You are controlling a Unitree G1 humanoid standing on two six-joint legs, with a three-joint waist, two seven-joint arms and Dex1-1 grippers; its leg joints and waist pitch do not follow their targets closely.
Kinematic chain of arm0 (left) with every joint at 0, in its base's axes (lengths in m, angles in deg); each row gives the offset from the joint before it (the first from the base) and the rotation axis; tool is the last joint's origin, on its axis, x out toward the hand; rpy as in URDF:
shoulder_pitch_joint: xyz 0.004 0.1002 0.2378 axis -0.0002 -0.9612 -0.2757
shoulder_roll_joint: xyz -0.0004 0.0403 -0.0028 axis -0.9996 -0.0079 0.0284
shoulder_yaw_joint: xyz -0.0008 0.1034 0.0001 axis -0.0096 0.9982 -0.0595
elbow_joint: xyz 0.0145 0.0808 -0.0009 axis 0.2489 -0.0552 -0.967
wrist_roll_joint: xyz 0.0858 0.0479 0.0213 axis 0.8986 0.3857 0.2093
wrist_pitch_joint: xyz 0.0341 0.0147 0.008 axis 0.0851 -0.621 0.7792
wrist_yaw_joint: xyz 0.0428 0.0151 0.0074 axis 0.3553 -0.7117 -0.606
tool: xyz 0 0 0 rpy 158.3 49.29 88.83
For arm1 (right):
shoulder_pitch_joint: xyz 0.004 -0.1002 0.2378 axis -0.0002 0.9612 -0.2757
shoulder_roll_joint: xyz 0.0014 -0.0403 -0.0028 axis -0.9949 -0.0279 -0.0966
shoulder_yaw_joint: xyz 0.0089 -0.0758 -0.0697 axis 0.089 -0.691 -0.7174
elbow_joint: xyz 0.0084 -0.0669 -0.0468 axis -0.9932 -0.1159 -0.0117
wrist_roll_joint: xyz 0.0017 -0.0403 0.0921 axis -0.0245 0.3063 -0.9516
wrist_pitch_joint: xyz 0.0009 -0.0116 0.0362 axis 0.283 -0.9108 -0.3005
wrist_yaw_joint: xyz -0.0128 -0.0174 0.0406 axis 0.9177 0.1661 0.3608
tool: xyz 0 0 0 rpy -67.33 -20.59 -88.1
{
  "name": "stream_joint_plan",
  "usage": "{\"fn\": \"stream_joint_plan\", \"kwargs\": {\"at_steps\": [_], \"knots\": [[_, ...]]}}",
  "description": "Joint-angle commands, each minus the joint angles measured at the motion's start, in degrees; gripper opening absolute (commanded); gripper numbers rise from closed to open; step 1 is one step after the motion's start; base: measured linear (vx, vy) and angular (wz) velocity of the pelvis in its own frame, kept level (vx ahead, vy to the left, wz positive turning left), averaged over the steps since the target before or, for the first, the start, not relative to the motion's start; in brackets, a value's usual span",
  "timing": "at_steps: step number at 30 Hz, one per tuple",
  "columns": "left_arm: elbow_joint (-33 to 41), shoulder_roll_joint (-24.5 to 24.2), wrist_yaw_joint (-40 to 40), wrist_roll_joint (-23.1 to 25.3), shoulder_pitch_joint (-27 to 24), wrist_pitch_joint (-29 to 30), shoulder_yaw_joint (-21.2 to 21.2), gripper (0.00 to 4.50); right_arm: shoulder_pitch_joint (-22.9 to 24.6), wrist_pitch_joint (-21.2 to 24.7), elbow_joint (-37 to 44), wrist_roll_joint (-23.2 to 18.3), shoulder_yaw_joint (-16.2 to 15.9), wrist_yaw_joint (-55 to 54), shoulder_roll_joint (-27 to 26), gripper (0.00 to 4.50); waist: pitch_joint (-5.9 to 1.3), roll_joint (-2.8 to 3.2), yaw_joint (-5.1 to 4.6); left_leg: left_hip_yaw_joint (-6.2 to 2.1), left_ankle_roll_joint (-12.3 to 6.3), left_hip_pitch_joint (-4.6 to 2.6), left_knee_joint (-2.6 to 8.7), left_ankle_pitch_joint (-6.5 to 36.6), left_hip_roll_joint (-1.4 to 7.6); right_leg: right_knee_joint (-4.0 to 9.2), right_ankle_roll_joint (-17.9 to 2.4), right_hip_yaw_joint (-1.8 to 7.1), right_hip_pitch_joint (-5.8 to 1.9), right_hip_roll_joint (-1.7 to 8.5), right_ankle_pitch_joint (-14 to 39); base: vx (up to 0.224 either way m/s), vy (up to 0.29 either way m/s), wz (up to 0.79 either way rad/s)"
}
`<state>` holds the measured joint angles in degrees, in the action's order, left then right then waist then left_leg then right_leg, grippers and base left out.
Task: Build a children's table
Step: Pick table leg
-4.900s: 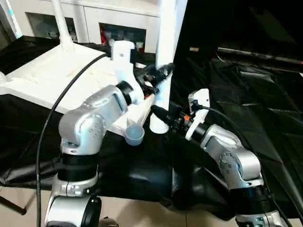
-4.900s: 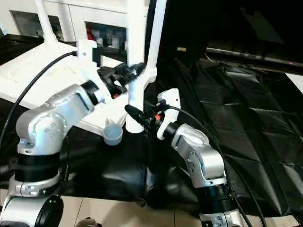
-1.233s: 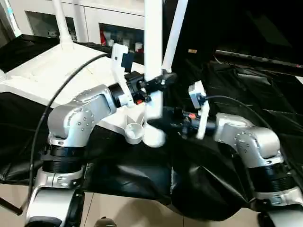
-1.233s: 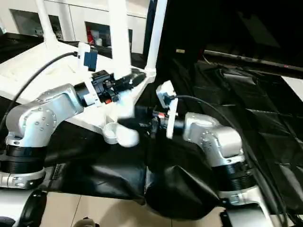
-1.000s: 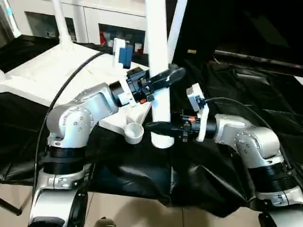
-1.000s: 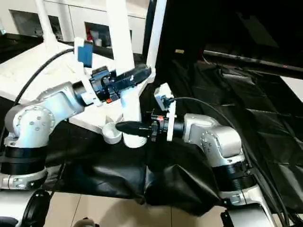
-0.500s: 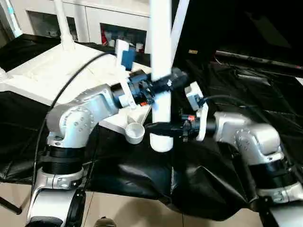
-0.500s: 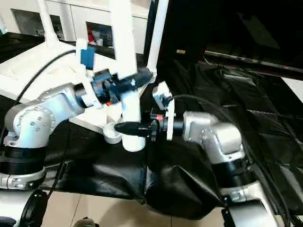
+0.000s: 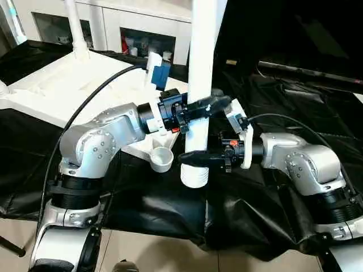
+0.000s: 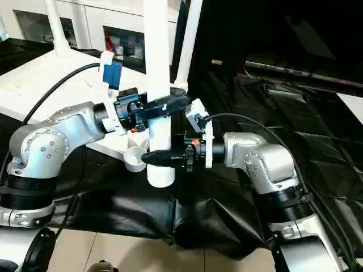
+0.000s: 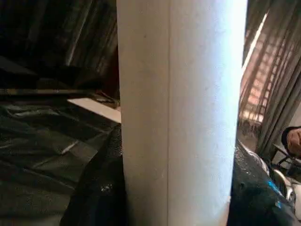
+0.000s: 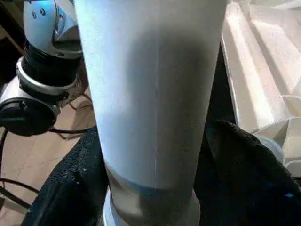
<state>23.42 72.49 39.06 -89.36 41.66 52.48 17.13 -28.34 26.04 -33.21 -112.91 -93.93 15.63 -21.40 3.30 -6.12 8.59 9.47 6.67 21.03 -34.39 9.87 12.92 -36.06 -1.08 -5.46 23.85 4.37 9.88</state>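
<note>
Left eye view: your left gripper (image 9: pixel 205 106) and right gripper (image 9: pixel 195 158) both clamped the upright leg (image 9: pixel 199 85), held just beside the tabletop (image 9: pixel 57 88) corner socket (image 9: pixel 161 159), likely for alignment.

Pretty much everything here is showing up black or white. The leg (image 9: pixel 199 85) being held is looking plain white, with a ribbed white end down low. The tabletop (image 9: pixel 62 85) is looking white too, same as its round corner socket (image 9: pixel 161 159). Both grippers, left (image 9: pixel 212 105) and right (image 9: pixel 195 158), are showing black fingers on silver arms. A glossy black sheet (image 9: pixel 295 107) is covering the bench, and the cabinet (image 9: pixel 113 22) behind is looking white.
</note>
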Motion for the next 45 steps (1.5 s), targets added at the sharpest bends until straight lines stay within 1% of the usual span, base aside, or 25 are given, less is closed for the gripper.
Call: {"fn": "stream_joint_plan", "kwargs": {"at_steps": [1,2,4,10,11,13,16,17,18,23,24,25,27,32,33,35,36,38,39,40,41,42,43,44,45], "knots": [[1.6,0.5,-1.1,-0.2,0.2,0.7,1.6,1.88,-1.3,-0.7,-0.9,1.3,-0.1,-0.1,0.7,3.25,-4.10,0.13,0.13,0.41,1.97,-0.04,3.77,7.5,0.27,4.22,-5.0,2.84,-3.79,3.50,14.3,0.000,0.000,0.00],[1.6,0.5,-1.2,-0.2,0.1,0.7,1.8,1.88,-1.4,-0.7,-1.0,1.4,-0.3,0.1,0.6,3.25,-4.07,0.29,0.14,0.40,1.99,-0.10,3.78,7.6,0.28,4.22,-5.2,2.84,-3.71,3.46,14.2,0.000,0.000,0.00],[1.5,0.4,-1.3,-0.3,0.2,0.7,1.9,1.88,-1.5,-0.8,-1.1,1.6,-0.5,0.4,0.6,3.25,-4.12,0.27,0.13,0.40,2.05,-0.13,3.78,7.8,0.30,4.20,-5.4,2.84,-3.76,3.49,14.0,0.000,0.000,0.00],[1.5,0.5,-1.6,-0.4,0.3,0.7,2.1,1.88,-1.4,-1.0,-1.3,2.1,-1.3,0.7,0.9,3.25,-4.06,0.12,0.10,0.40,2.06,-0.09,3.78,8.1,0.27,4.32,-5.0,2.82,-3.80,3.50,15.0,0.000,0.000,0.00],[1.5,0.5,-1.6,-0.4,0.3,0.7,2.1,1.88,-1.4,-1.0,-1.3,2.1,-1.3,0.8,0.9,3.25,-4.08,0.21,0.15,0.39,2.06,-0.17,3.79,8.1,0.32,4.29,-5.1,2.84,-3.73,3.51,14.9,0.000,0.000,0.00],[1.5,0.6,-1.7,-0.4,0.3,0.7,2.2,1.88,-1.3,-1.0,-1.4,2.2,-1.4,0.9,0.9,2.98,-4.07,0.16,0.12,0.40,2.01,-0.14,3.77,8.0,0.29,4.28,-5.2,2.83,-3.75,3.48,14.7,0.000,0.000,0.00],[1.6,0.5,-1.8,-0.4,0.2,0.7,2.2,1.88,-1.3,-1.0,-1.7,2.5,-1.4,1.1,0.8,2.86,-4.10,0.16,0.12,0.40,1.92,-0.10,3.76,8.0,0.29,4.23,-5.3,2.82,-3.80,3.48,14.5,0.000,0.000,0.00],[1.7,0.5,-1.8,-0.4,0.2,0.7,2.2,1.88,-1.3,-1.0,-1.8,2.5,-1.4,1.2,0.8,2.72,-4.08,0.13,0.13,0.41,1.86,-0.08,3.75,8.0,0.28,4.26,-5.2,2.83,-3.80,3.50,14.6,0.000,0.000,0.00],[1.7,0.4,-1.8,-0.5,0.2,0.8,2.2,1.88,-1.3,-1.0,-1.9,2.5,-1.3,1.3,0.7,2.49,-4.08,0.06,0.13,0.41,1.84,-0.09,3.74,7.7,0.29,4.22,-5.3,2.84,-3.78,3.50,14.4,0.000,0.000,0.00],[1.8,0.4,-1.8,-0.6,0.3,0.9,2.1,1.88,-1.3,-0.6,-1.9,2.3,-1.4,1.6,0.6,2.28,-4.10,0.19,0.14,0.37,1.95,-0.17,3.76,7.8,0.34,4.19,-5.4,2.82,-3.75,3.50,14.3,0.000,0.000,0.00],[1.8,0.4,-1.8,-0.6,0.4,0.9,2.2,1.88,-1.3,-0.5,-2.0,2.1,-1.4,1.6,0.6,2.06,-4.09,0.19,0.13,0.39,1.97,-0.15,3.76,7.9,0.32,4.20,-5.5,2.83,-3.77,3.51,14.4,0.000,0.000,0.00],[1.8,0.4,-1.8,-0.6,0.4,0.9,2.2,1.88,-1.3,-0.4,-2.0,2.1,-1.4,1.7,0.5,2.02,-4.10,0.27,0.15,0.40,1.98,-0.16,3.75,8.0,0.29,4.22,-5.5,2.83,-3.77,3.50,14.4,0.000,0.000,0.00],[1.8,0.5,-1.8,-0.6,0.5,0.9,2.2,1.88,-1.2,-0.3,-2.1,2.2,-1.3,1.8,0.5,1.96,-4.12,0.23,0.14,0.38,2.01,-0.09,3.74,7.9,0.29,4.20,-5.5,2.83,-3.83,3.51,14.3,0.000,0.000,0.00],[1.8,0.5,-1.7,0.3,0.6,0.0,2.5,1.88,-1.2,-0.4,-2.5,2.3,-1.2,1.8,0.4,1.93,-4.13,0.33,0.16,0.36,1.97,-0.15,3.75,7.9,0.31,4.18,-5.7,2.83,-3.79,3.49,13.8,0.000,0.000,0.00],[0.9,1.3,-0.6,-1.4,1.1,1.9,1.1,2.23,-1.2,-0.6,-2.7,2.4,-1.1,1.6,0.2,1.93,-4.12,0.31,0.15,0.39,1.98,-0.15,3.74,7.9,0.29,4.15,-5.8,2.83,-3.78,3.45,13.6,0.000,0.000,0.00],[-0.4,2.8,1.6,-3.6,2.0,3.4,-1.5,2.58,-1.1,-0.7,-2.8,2.4,-0.9,1.4,0.1,1.93,-4.11,0.39,0.14,0.46,2.12,-0.08,3.63,8.3,0.21,4.11,-6.2,2.81,-3.77,3.45,13.8,0.000,0.000,0.00],[-1.0,3.3,2.1,-4.0,2.3,2.9,-2.5,2.58,-1.0,-1.0,-2.8,2.4,-0.8,1.3,-0.1,1.93,-4.19,0.29,0.31,0.40,2.25,-0.07,3.61,8.4,0.24,4.12,-6.4,2.77,-3.87,3.59,14.0,0.000,0.000,0.00],[-1.1,3.2,2.0,-3.9,2.4,2.4,-2.7,2.60,-1.0,-1.1,-2.9,2.4,-0.7,1.2,-0.2,1.92,-4.14,0.25,0.29,0.35,2.09,-0.06,3.68,8.4,0.21,4.27,-6.1,2.75,-3.89,3.52,14.5,0.000,0.000,0.00],[-1.0,3.5,2.4,-3.4,2.4,0.8,-3.3,2.84,-0.9,-1.3,-2.9,2.4,-0.4,1.0,-0.4,1.92,-4.12,0.35,0.30,0.31,1.98,-0.07,3.71,8.5,0.22,4.25,-5.8,2.74,-3.85,3.50,14.6,0.000,0.000,0.00],[-1.0,3.5,2.4,-3.4,2.4,0.8,-3.3,2.99,-0.9,-1.3,-2.9,2.4,-0.4,1.0,-0.4,1.92,-4.09,0.31,0.27,0.31,1.84,-0.02,3.72,8.5,0.22,4.37,-5.7,2.75,-3.85,3.50,14.7,0.000,0.000,0.00],[-1.3,4.3,3.6,-2.8,2.4,-1.9,-4.6,2.99,-0.7,-1.7,-3.0,2.2,0.0,0.6,-0.9,1.92,-4.15,0.34,0.30,0.29,1.92,-0.02,3.72,8.3,0.25,4.27,-5.6,2.74,-3.92,3.55,14.4,0.000,0.000,0.00],[-1.3,4.3,3.6,-2.8,2.4,-1.9,-4.6,3.05,-0.7,-1.7,-3.0,2.2,0.0,0.6,-0.9,1.92,-4.14,0.36,0.31,0.29,2.01,-0.04,3.72,8.3,0.28,4.36,-5.7,2.75,-3.85,3.55,14.2,0.000,0.000,0.00],[-1.5,4.9,4.5,-2.5,2.4,-3.6,-5.5,3.05,-0.7,-1.9,-3.0,2.1,0.3,0.3,-1.2,1.92,-4.16,0.34,0.29,0.28,2.02,-0.03,3.73,8.3,0.26,4.30,-5.8,2.73,-3.89,3.53,14.0,0.000,0.000,0.00],[-1.8,6.1,5.8,-3.1,2.5,-5.7,-7.4,3.21,-0.6,-2.2,-3.1,1.9,0.8,-0.2,-1.6,1.92,-4.14,0.42,0.30,0.30,2.08,-0.01,3.69,8.5,0.26,4.34,-5.8,2.76,-3.88,3.53,13.9,0.000,0.000,0.00],[-2.5,8.4,8.7,-6.9,3.2,-7.4,-11.7,3.31,-0.5,-2.9,-3.4,1.8,1.6,-1.0,-2.2,1.91,-4.18,0.42,0.33,0.28,2.06,0.02,3.69,8.6,0.24,4.39,-5.8,2.73,-3.99,3.61,13.9,0.000,0.000,0.00]]}}
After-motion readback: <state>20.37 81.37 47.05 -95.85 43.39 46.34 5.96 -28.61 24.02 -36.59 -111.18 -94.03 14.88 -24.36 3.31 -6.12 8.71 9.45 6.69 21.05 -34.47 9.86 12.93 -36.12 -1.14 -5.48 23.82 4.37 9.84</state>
